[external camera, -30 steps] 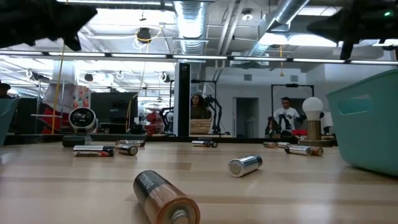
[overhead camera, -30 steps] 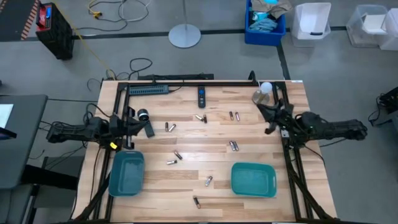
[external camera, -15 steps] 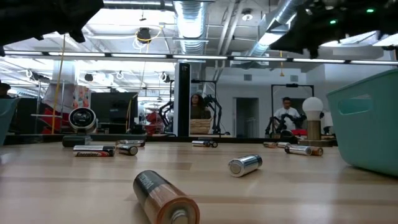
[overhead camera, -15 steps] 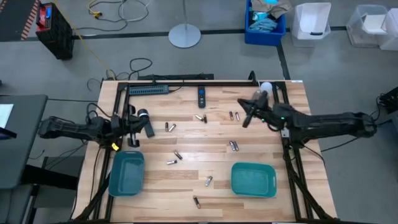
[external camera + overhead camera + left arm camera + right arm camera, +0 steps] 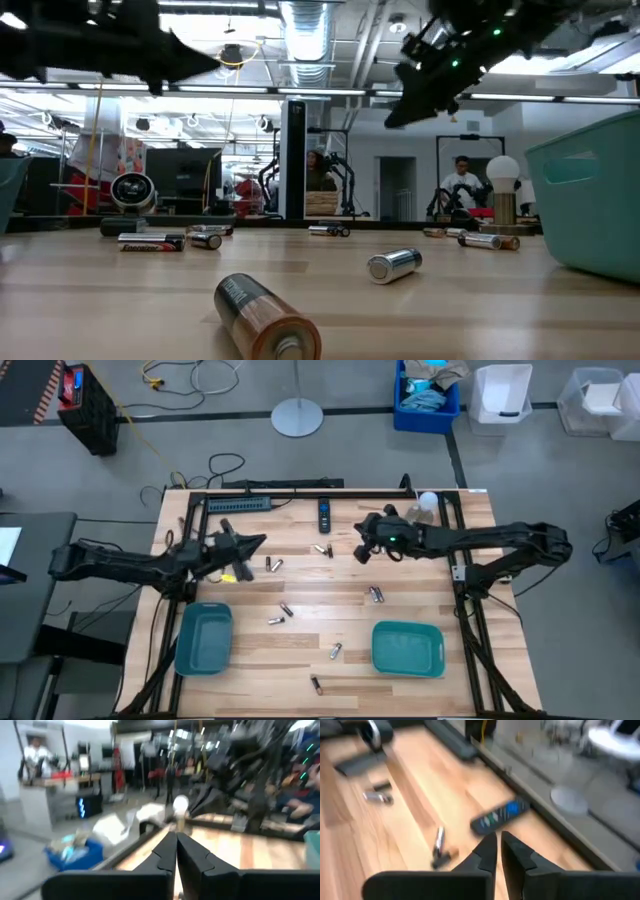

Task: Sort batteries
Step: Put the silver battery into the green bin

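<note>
Several small silvery batteries lie on their sides, scattered over the wooden table, among them one pair (image 5: 272,564), a pair (image 5: 322,548) near the middle and one (image 5: 375,594) right of the middle. In the low view a battery (image 5: 265,318) lies close by. My left gripper (image 5: 260,542) hangs shut above the table's left part, pointing right. My right gripper (image 5: 359,554) hangs above the far middle, slanting down toward the pair, fingers nearly together with nothing between them (image 5: 497,842). Two teal trays (image 5: 203,638) (image 5: 408,648) stand near the front.
A black remote (image 5: 324,512) and a power strip (image 5: 238,505) lie at the far edge. A light bulb on a stand (image 5: 428,501) sits at the far right corner. Black frame rails (image 5: 300,493) run along the table's sides.
Both arms have swung out from the table's sides over the wood. My left gripper has gone toward the right edge. My right gripper has travelled farther, toward the left edge, and tipped downward. The batteries have stayed where they were.
</note>
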